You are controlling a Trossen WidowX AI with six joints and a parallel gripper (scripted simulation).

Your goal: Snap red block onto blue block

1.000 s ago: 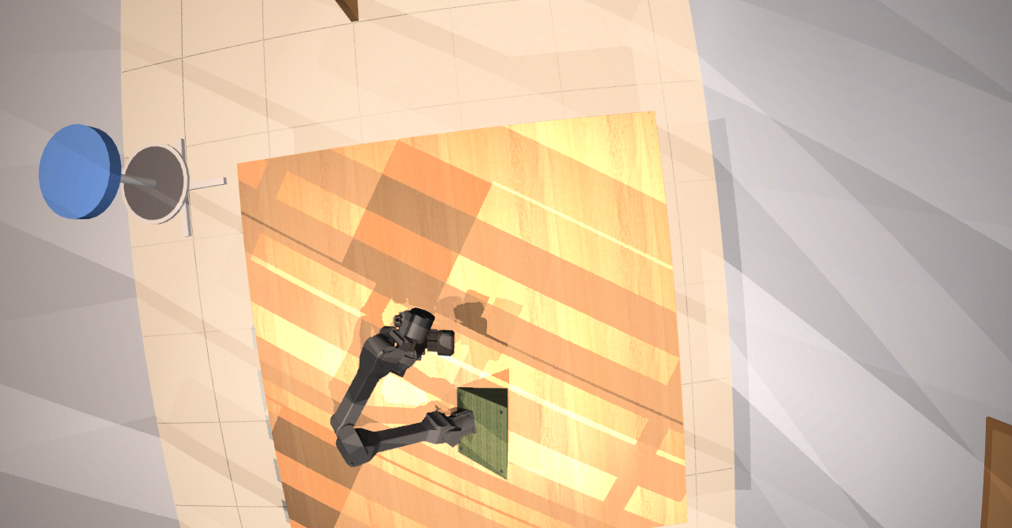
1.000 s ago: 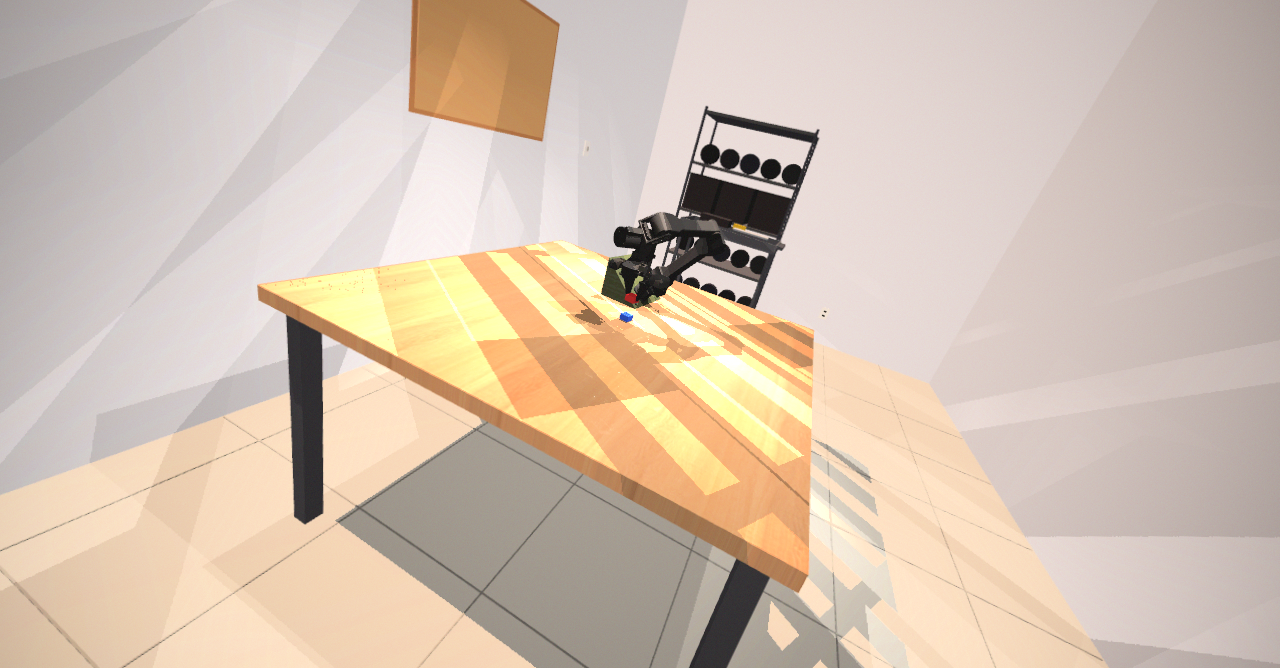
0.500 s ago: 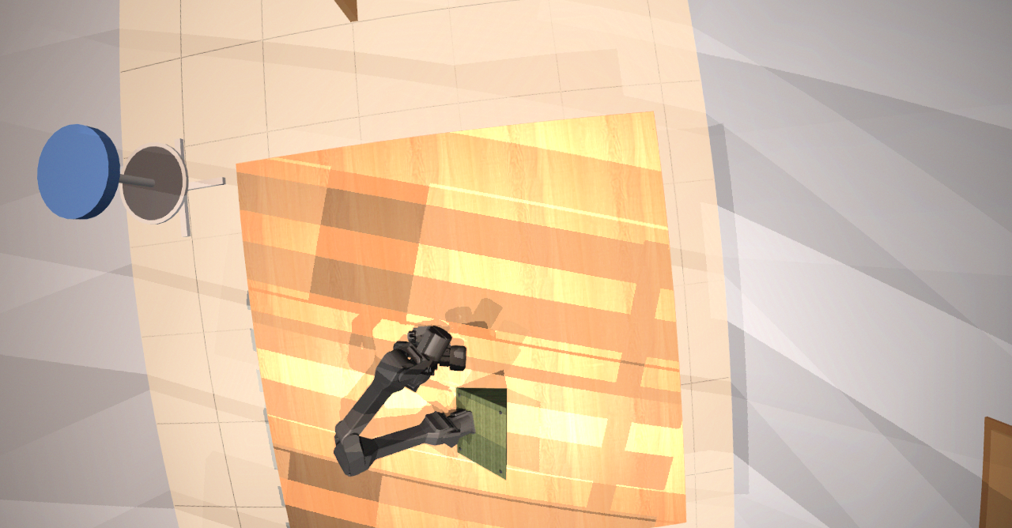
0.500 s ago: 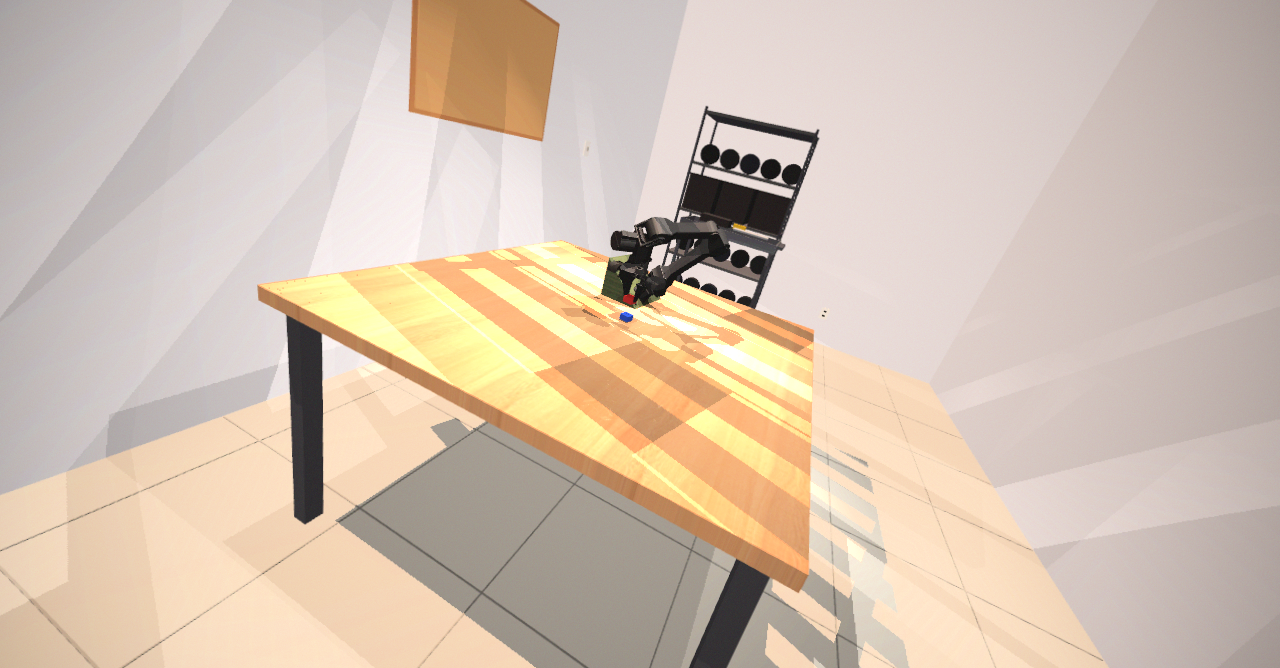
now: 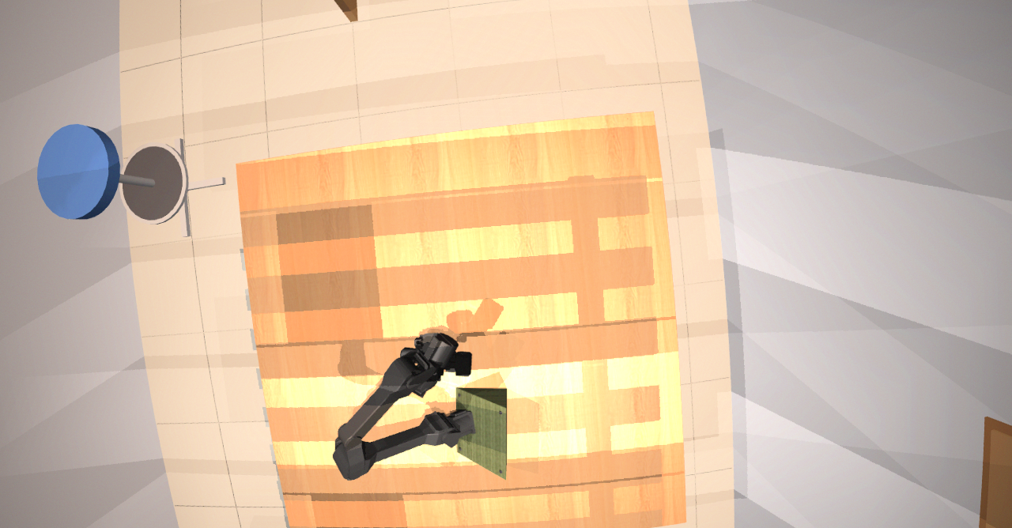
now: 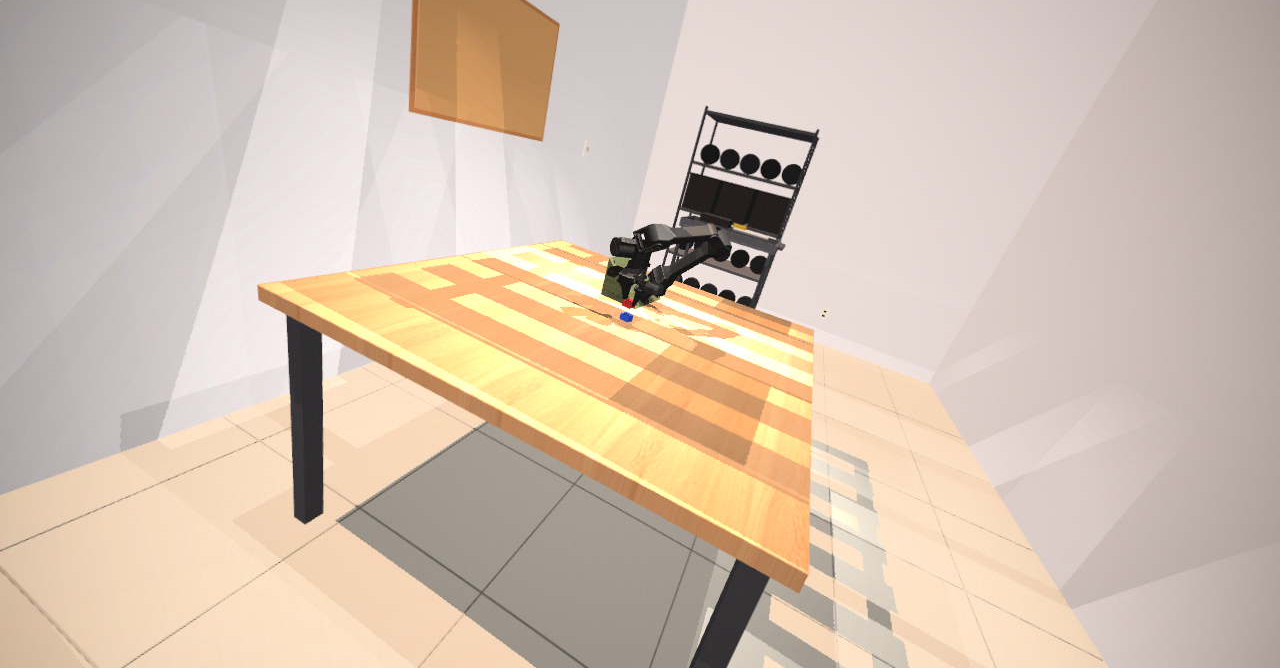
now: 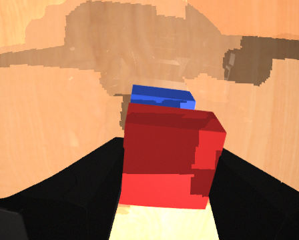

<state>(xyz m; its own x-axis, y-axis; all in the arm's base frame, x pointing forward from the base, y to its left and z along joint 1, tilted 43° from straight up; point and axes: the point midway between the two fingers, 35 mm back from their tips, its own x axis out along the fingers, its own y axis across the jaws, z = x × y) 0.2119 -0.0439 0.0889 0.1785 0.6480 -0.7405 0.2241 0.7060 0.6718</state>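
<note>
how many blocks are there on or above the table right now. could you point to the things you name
2. The red block (image 6: pixel 627 303) (image 7: pixel 169 150) is in the pincer (image 6: pixel 628 299) (image 7: pixel 167 153); the blue block (image 6: pixel 625 316) (image 7: pixel 161 94) is on the table below it.

You can pass towards the worktop's (image 5: pixel 452 153) (image 6: pixel 537 377) upper edge in the top view; a green rectangular panel (image 5: pixel 492 429) (image 6: pixel 611 290) bars your lower-right side, a small blue block (image 6: pixel 626 316) (image 7: pixel 161 95) your descent.

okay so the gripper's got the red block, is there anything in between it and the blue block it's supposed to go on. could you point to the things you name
Nothing visible stands between the red block (image 6: pixel 627 303) (image 7: pixel 171 150), held in the gripper (image 7: pixel 167 153), and the blue block (image 6: pixel 626 316) (image 7: pixel 161 97) just below it on the table (image 6: pixel 501 342).
</note>
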